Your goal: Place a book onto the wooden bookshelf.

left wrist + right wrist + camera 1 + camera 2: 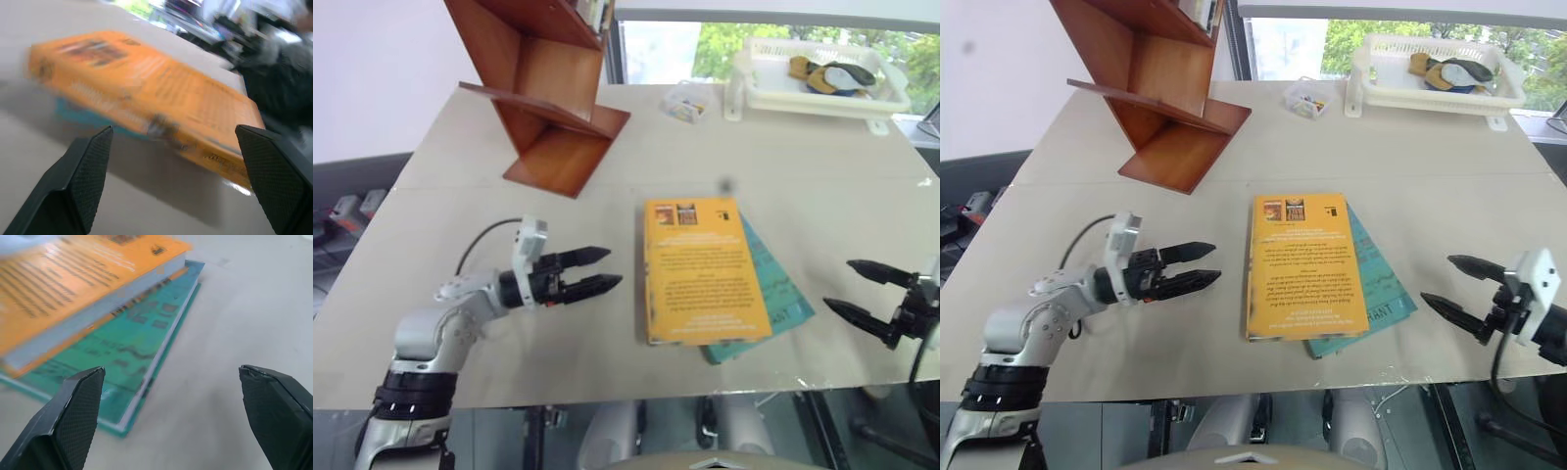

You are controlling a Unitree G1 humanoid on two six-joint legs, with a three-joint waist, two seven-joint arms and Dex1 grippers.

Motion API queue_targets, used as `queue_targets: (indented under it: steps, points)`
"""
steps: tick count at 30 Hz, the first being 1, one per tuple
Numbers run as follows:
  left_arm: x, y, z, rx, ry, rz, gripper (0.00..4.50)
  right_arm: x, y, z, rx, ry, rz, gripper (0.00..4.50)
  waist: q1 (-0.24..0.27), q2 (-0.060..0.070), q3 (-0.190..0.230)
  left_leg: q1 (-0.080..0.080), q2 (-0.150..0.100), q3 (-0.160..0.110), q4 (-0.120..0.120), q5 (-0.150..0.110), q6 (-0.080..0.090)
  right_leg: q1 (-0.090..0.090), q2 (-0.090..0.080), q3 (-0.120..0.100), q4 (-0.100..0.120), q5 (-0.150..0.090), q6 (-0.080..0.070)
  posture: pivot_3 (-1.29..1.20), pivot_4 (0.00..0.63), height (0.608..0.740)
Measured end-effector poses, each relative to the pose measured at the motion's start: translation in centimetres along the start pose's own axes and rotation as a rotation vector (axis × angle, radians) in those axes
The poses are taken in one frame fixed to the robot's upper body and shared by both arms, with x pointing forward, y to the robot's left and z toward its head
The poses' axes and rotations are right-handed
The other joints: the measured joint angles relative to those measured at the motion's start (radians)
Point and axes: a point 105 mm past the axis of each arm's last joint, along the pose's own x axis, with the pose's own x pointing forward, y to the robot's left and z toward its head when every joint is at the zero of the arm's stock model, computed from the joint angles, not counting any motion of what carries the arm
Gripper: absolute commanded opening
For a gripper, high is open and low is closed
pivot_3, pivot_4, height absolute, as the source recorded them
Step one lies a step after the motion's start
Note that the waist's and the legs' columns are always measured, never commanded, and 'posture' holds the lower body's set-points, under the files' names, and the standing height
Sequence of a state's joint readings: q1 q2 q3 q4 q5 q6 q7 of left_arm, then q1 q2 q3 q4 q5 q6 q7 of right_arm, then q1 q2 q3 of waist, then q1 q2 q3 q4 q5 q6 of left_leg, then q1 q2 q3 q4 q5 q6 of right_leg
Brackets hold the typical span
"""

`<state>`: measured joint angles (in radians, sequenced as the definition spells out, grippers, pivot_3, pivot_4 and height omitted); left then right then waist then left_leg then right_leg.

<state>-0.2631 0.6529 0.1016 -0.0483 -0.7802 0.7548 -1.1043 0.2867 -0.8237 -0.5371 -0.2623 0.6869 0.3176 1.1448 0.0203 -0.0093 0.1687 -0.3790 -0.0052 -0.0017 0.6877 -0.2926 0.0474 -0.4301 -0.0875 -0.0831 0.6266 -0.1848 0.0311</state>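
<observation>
we see two books: one yellow book [703, 266] on one teal book [781, 290]. left gripper [597, 271] at nine o'clock and right gripper [854, 289] at three o'clock gape wide, holding nothing.

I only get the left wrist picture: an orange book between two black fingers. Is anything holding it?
Observer: No. The orange book lies flat on something teal, and the left gripper is open beside it, not touching.
Operator: What is the teal thing under it?
Observer: A teal book, sticking out on the side toward the right gripper, which is open too.
Operator: Where is the shelf?
Observer: The wooden bookshelf stands at the table's far left.
</observation>
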Motion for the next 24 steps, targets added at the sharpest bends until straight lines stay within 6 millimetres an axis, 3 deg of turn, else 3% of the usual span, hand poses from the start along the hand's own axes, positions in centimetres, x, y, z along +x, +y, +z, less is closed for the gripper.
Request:
queue_targets:
  steps: [3,4,6,11,15,21,24]
  points:
    - [0.7,0.3,0.6,-0.096,-0.018,-0.039,4.24,-0.8,1.3,0.9,0.020,-0.001,0.048,4.50,-0.004,0.000,-0.001,0.000,0.000,0.000,0.000,0.000,0.000,0.000,0.000,0.000,0.000,0.000,0.000,0.00,0.150,0.707]
    - [1.2,0.8,0.6,-0.172,-0.001,-0.056,4.24,-1.3,2.7,1.5,0.042,0.011,0.098,4.50,0.000,0.000,-0.001,0.000,0.000,0.000,0.000,0.000,0.000,0.000,0.000,0.000,0.000,0.000,0.000,0.00,0.150,0.707]
    - [1.5,1.0,0.0,-0.247,0.023,-0.081,4.24,-1.4,3.7,2.5,0.033,0.004,0.136,4.50,-0.003,-0.001,-0.001,0.000,0.000,0.000,0.000,0.000,0.000,0.000,0.000,0.000,0.000,0.000,0.000,0.00,0.150,0.707]
    - [2.8,1.0,-0.6,-0.475,0.060,-0.170,4.24,-0.7,6.4,3.9,0.000,0.017,0.245,4.50,-0.005,-0.005,-0.001,0.000,0.000,0.000,0.000,0.000,0.000,0.000,0.000,0.000,0.000,0.000,0.000,0.00,0.150,0.707]
    - [3.8,1.1,-1.3,-0.621,0.098,-0.219,4.24,-0.1,7.6,4.5,-0.038,0.027,0.286,4.50,-0.003,-0.006,-0.001,0.000,0.000,0.000,0.001,0.000,0.000,0.000,0.000,0.000,0.000,0.000,0.000,0.00,0.150,0.707]
    - [5.5,0.6,-1.5,-0.672,0.113,-0.275,4.24,0.4,7.6,4.5,-0.057,0.032,0.281,4.50,-0.001,-0.007,0.000,-0.001,-0.001,0.000,0.001,0.000,0.000,0.000,-0.001,0.001,-0.001,0.000,0.000,0.00,0.150,0.707]
    - [6.3,0.1,-1.9,-0.731,0.128,-0.300,3.50,0.5,7.7,4.3,-0.054,0.039,0.280,4.50,0.000,-0.007,0.000,-0.001,-0.001,-0.001,0.001,0.000,0.000,0.000,-0.002,0.002,-0.001,0.000,0.000,0.00,0.150,0.707]
